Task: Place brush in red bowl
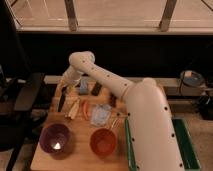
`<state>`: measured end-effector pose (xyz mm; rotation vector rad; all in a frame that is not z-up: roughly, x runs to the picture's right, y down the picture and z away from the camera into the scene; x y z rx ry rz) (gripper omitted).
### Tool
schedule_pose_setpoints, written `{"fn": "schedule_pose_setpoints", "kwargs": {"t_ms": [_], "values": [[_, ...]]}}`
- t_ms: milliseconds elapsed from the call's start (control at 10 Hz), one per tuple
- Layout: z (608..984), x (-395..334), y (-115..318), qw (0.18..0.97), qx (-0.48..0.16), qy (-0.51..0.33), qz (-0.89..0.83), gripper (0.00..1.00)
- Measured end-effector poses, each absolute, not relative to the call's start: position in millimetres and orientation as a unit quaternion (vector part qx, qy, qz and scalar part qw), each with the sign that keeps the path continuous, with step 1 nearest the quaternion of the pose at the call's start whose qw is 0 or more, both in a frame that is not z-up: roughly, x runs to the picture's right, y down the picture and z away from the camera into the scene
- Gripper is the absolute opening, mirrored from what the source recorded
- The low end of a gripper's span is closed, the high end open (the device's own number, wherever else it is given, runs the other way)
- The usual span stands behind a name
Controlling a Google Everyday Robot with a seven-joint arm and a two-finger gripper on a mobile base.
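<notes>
The white arm (145,115) rises from the near right, bends at an elbow above the far left of the wooden worktop (80,152), and drops to the gripper (65,88), which sits over the worktop's far left corner. The brush (60,101) is directly below it: a slim black utensil standing almost upright in the view, at the left edge of the worktop. Its upper end meets the gripper, and its lower end points toward the near side. I cannot tell whether the gripper is closed on the brush or only resting against its top.

The red bowl (103,142) sits on the near part of the worktop, near the middle, with a plain bare inside. It is well apart from the brush, nearer and to the right. The purple bowl (55,139) sits just left of it, on the near left.

Between the bowls and the gripper lie some pale elongated pieces (74,107), a narrow orange-red thing (85,107) beside them, and a clear bluish plastic item (100,115) further right. A short black block (96,89) lies at the far side, right of the gripper. A green bin (184,140) stands at the right edge of the worktop, partly behind the arm. A dark chair (27,95) stands left of the worktop.
</notes>
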<state>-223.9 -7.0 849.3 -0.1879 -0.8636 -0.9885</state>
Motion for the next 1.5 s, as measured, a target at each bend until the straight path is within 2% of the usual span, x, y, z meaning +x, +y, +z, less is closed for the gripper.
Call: {"fn": "schedule_pose_setpoints", "kwargs": {"t_ms": [300,800,1100,1500], "values": [[815.7,-187.1,9.4,0.794,-0.086,-0.402,-0.448,0.0],[744.7,-135.1,71.5,0.809,-0.104,-0.409,-0.41,0.0],[701.6,-96.3,114.5,0.826,-0.137,-0.401,-0.371,0.0],[691.4,-84.4,127.6,0.831,-0.151,-0.399,-0.357,0.0]]}}
